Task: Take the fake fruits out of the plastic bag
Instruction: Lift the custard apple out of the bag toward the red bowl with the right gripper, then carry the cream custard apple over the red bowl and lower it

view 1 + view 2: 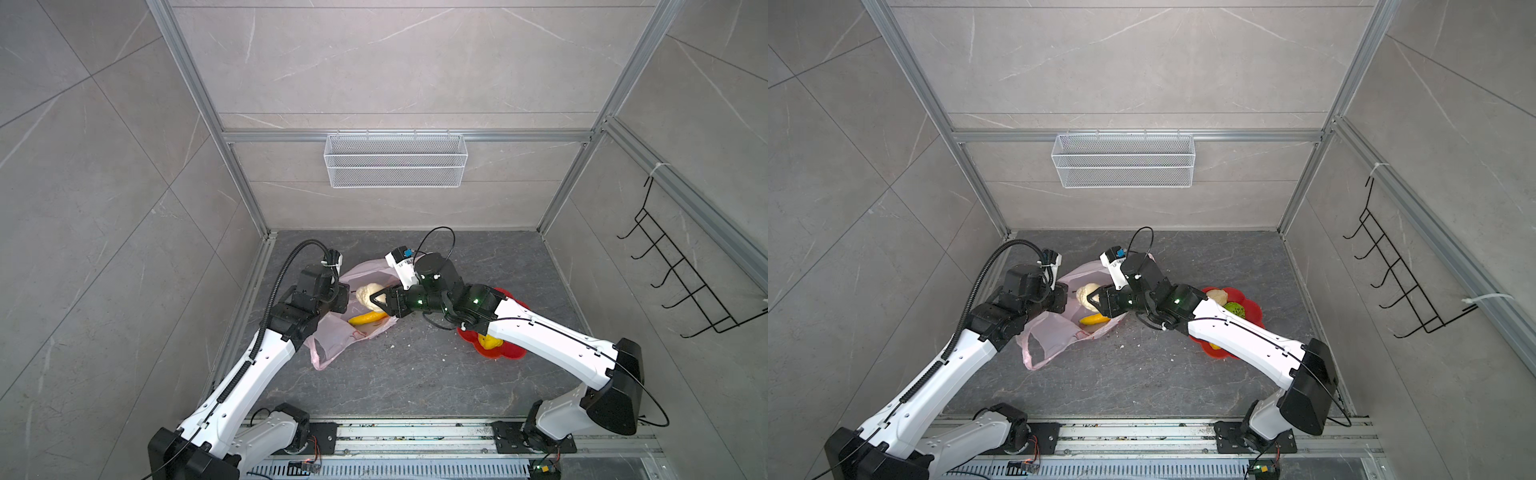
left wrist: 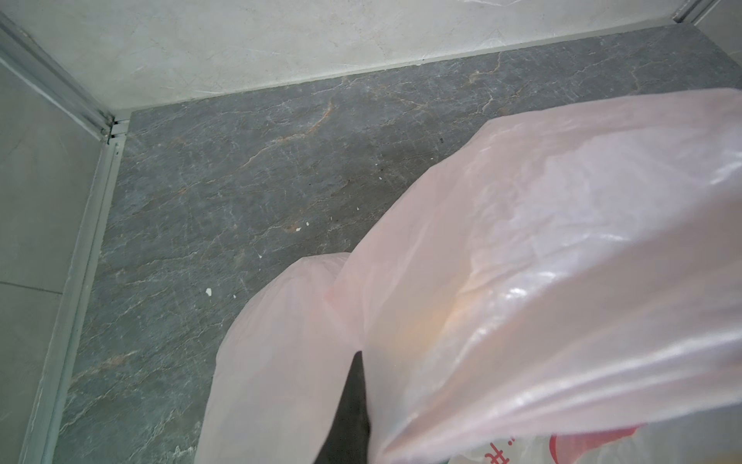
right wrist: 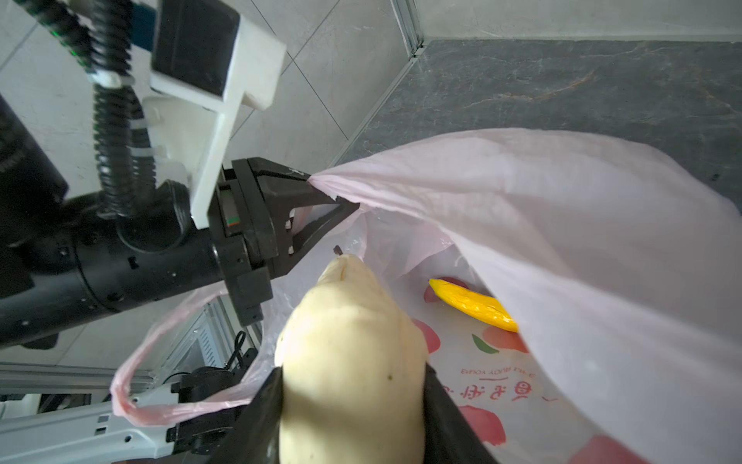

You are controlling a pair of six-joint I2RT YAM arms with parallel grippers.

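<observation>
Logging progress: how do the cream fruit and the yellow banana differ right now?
The cream fruit is plump and knobbly; the yellow banana is long and slim. The cream fruit is gripped by the right tool; the yellow banana lies loose inside the plastic bag. Neither is on the red plate yet.

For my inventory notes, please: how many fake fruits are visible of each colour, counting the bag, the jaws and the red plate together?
Cream: 2 (held cream lump, plated cream lump)
Yellow: 2 (banana, yellow lump)
Green: 1 (green ball)
Total: 5 in view
</observation>
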